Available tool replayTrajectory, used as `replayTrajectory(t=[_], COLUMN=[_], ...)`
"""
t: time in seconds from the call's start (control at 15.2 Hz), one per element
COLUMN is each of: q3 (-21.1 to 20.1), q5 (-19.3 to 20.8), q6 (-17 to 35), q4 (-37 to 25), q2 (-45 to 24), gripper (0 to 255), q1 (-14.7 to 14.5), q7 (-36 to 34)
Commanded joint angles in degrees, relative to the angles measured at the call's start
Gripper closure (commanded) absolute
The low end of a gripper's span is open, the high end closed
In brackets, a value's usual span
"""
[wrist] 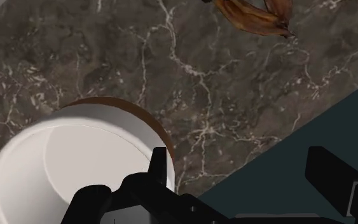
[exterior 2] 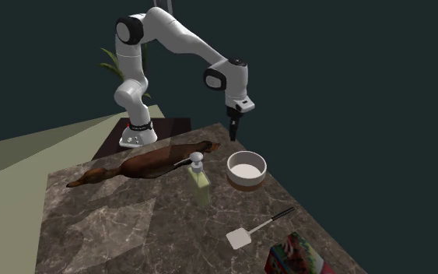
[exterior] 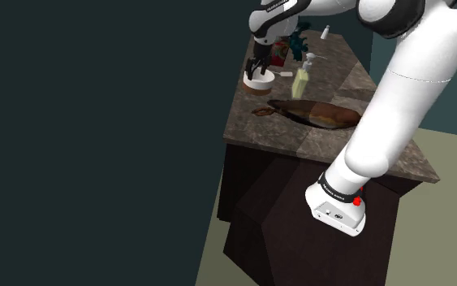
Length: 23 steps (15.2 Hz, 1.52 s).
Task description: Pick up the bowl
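Nothing is lifted yet. The bowl (exterior 2: 245, 182), white with a brown base, stands on the marble counter (exterior 2: 116, 226) close to its edge. The gripper (exterior 2: 232, 134) hangs above it without touching, and in the wrist view its fingers (wrist: 160, 167) are spread apart and empty: one over the rim, the other out past the counter's edge.

Still to do, I judge: line up on the rim, lower, close, raise.

A soap bottle (exterior 2: 199, 183) stands just beside the bowl, the one real crowding. A long brown thing (exterior 2: 151, 163) lies behind, and the spatula (exterior 2: 240, 237) and red packet (exterior 2: 295, 257) are well apart.
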<state>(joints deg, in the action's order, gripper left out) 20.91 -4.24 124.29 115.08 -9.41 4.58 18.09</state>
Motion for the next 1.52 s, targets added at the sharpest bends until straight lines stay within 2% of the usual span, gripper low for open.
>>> replayTrajectory(t=[0.0, 0.33, 0.92, 0.99, 1.45], q3=[0.07, -0.77, -1.61, -1.63, -1.62], q5=[-2.07, -6.64, -8.03, -8.04, -8.02], q6=[0.7, 0.03, 4.53, 4.5, 4.47], q4=[-3.41, -14.78, -13.21, -13.3, -13.3], q2=[-4.41, -15.78, -18.85, -18.91, -18.88], gripper=[0, 0, 0, 255, 255], q1=[1.13, 4.97, 5.53, 5.5, 5.49], q7=[2.1, 6.2, 7.11, 7.06, 7.04])
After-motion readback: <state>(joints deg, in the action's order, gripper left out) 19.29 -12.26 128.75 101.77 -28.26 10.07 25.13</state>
